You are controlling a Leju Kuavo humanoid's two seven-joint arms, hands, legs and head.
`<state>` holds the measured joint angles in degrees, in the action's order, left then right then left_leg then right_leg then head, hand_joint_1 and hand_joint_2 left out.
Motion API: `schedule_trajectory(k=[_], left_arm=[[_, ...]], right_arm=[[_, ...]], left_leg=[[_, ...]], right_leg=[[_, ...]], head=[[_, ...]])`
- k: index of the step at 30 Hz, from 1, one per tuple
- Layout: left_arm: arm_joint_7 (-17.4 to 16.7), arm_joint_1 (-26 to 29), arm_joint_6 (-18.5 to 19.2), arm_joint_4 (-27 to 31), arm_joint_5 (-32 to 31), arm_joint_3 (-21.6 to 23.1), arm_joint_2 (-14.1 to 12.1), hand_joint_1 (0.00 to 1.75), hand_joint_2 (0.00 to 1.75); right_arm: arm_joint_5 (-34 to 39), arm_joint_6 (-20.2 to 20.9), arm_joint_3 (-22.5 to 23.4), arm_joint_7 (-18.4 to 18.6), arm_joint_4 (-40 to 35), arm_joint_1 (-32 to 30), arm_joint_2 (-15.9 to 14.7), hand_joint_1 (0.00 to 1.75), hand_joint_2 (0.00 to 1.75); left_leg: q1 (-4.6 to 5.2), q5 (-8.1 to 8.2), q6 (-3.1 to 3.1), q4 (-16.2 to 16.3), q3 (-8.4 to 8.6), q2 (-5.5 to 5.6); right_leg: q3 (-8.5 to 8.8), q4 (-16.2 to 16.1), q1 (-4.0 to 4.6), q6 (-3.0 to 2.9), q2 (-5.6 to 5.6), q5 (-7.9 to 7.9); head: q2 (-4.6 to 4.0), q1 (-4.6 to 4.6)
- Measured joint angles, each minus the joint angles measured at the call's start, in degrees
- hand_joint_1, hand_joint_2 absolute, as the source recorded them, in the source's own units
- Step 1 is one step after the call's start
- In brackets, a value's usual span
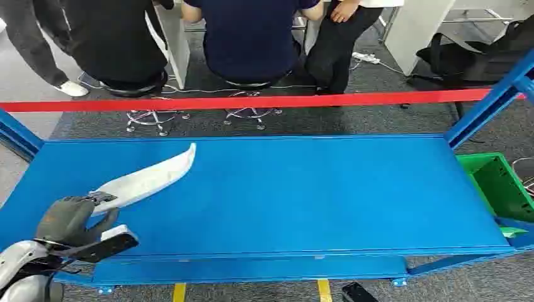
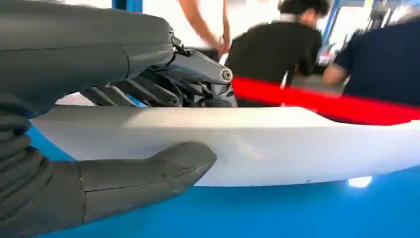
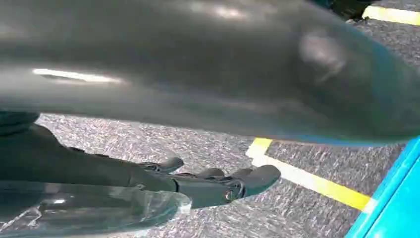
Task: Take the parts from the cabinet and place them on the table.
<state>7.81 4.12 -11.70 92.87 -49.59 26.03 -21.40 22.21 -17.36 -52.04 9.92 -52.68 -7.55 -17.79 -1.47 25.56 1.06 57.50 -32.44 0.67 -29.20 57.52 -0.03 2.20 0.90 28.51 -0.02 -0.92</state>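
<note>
While left robot hand (image 1: pixel 74 220) grips white part (image 1: pixel 151 178) near table's (image 1: pixel 315 201) left edge, right robot hand (image 3: pixel 218 183) empty, fingers apart.

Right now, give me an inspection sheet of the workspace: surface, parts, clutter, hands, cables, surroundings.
Surface: blue table, flat, mostly bare.
Job's things: one long white curved part, over the table's left end, held at its near end.
Clutter: green bin at the table's right end; nothing else seen on the table.
Hands: left hand grips the part, thumb under it and fingers over it; right hand hangs over the floor, fingers apart, holding nothing.
Cables: white power strip and leads on the floor beyond the table.
Surroundings: red bar across the far side, people on stools behind it, yellow floor tape.
</note>
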Motion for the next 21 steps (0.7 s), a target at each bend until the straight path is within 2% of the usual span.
schedule_trajectory(k=[3, 8, 9, 10, 12, 13, 14, 16, 17, 18, 19, 20, 21], left_arm=[[1.83, 1.79, -3.77, 3.01, 0.65, -0.78, 0.89, 1.75, 1.75], [2.12, 3.46, -4.52, 6.31, 1.07, -1.18, 1.64, 1.75, 1.75], [2.14, 3.65, -4.54, 6.68, 1.09, -1.20, 1.73, 1.75, 1.75], [2.27, 3.92, -4.65, 6.95, 1.16, -1.24, 1.77, 1.75, 1.75], [3.10, 4.41, -5.77, 7.91, 1.33, -1.55, 1.92, 1.75, 1.75], [3.39, 4.83, -6.75, 8.66, 1.11, -1.66, 2.21, 1.75, 1.75], [3.63, 5.08, -7.95, 9.36, 0.96, -1.81, 2.36, 1.75, 1.75], [3.63, 5.97, -9.76, 10.46, 0.26, -2.08, 2.78, 1.75, 1.75], [3.65, 6.70, -10.58, 10.93, -0.09, -2.12, 2.95, 1.75, 1.75], [3.73, 7.44, -11.55, 11.47, -0.30, -2.12, 3.13, 1.75, 1.75], [3.78, 8.13, -12.46, 11.93, -0.55, -2.12, 3.32, 1.75, 1.75], [3.78, 8.71, -13.48, 12.41, -0.88, -2.12, 3.54, 1.75, 1.75], [3.78, 9.20, -14.48, 12.76, -1.12, -2.08, 3.65, 1.75, 1.75]], right_arm=[[0.11, -1.44, 0.00, -0.76, -0.28, -0.57, -0.18, 0.00, 0.00], [0.15, -2.05, 0.00, -1.05, -0.76, -0.93, -0.46, 0.00, 0.00], [0.15, -2.10, 0.00, -1.07, -0.87, -1.00, -0.50, 0.00, 0.00], [0.17, -2.18, 0.00, -1.07, -0.96, -1.06, -0.50, 0.00, 0.00], [0.17, -2.75, 0.04, -1.36, -1.33, -1.20, -0.57, 0.00, 0.00], [0.18, -2.97, 0.09, -1.66, -1.60, -1.36, -0.74, 0.00, 0.00], [0.17, -3.13, 0.09, -2.10, -1.84, -1.52, -0.81, 0.00, 0.00], [0.46, -3.69, 0.15, -2.95, -2.03, -1.72, -0.87, 0.00, 0.00], [0.92, -3.93, 0.28, -3.67, -2.27, -2.01, -0.94, 0.00, 0.00], [1.42, -4.22, 0.63, -4.41, -2.66, -2.56, -0.96, 0.00, 0.00], [1.73, -4.63, 1.07, -4.94, -3.00, -3.08, -0.98, 0.00, 0.00], [1.97, -5.16, 1.36, -5.51, -3.24, -3.42, -1.12, 0.00, 0.00], [2.03, -5.72, 1.62, -6.01, -3.52, -3.63, -1.20, 0.00, 0.00]], left_leg=[[0.00, 0.01, -0.01, 0.00, 0.00, 0.00], [0.00, 0.01, -0.01, 0.00, 0.00, 0.00], [0.12, 0.16, -0.15, 0.17, -0.02, 0.00], [0.26, 0.05, -0.86, 0.29, -0.01, 0.07], [0.44, -0.60, -1.53, -0.84, 0.18, 0.00], [-0.15, -1.36, -1.60, -2.23, 0.89, -0.29], [-0.12, -1.61, -1.97, -2.79, 1.12, -0.36], [-0.12, -1.67, -1.97, -2.76, 1.03, -0.47], [-0.10, -1.66, -1.96, -2.74, 1.04, -0.57], [-0.15, -1.65, -1.93, -2.69, 1.03, -0.59], [-0.27, -1.61, -1.70, -2.62, 1.05, -0.58], [-0.50, -1.53, -1.35, -2.48, 1.04, -0.55], [-0.86, -1.39, -0.86, -2.17, 1.03, -0.49]], right_leg=[[-0.01, 0.00, 0.00, 0.00, -0.01, 0.01], [-0.02, -0.01, 0.00, 0.00, -0.02, 0.01], [-0.03, -0.30, -0.14, 0.10, -0.01, -0.06], [0.14, -0.48, -0.43, 0.73, -0.01, -0.47], [0.32, -1.04, -0.44, 1.29, 0.08, -0.86], [-0.14, -0.68, -0.52, 1.23, -0.12, -0.20], [-0.92, 1.21, -0.40, 1.27, -0.39, 1.49], [-4.77, 9.76, -0.70, 1.64, -0.41, 5.73], [-6.64, 13.60, -0.82, 1.89, -0.41, 6.96], [-7.76, 15.69, -0.95, 2.18, -0.43, 6.99], [-7.55, 15.03, -1.21, 2.54, -0.45, 5.67], [-6.25, 12.13, -1.53, 2.84, -0.48, 3.30], [-3.95, 7.41, -1.91, 3.27, -0.55, 0.53]], head=[[0.00, 0.00], [0.00, -0.02], [0.00, 0.00], [0.00, 0.00], [0.00, -0.09], [0.00, 0.00], [0.00, 0.29], [0.00, 0.57], [0.00, 0.48], [0.00, 0.53], [0.00, 0.57], [0.00, 0.57], [0.00, 0.57]])
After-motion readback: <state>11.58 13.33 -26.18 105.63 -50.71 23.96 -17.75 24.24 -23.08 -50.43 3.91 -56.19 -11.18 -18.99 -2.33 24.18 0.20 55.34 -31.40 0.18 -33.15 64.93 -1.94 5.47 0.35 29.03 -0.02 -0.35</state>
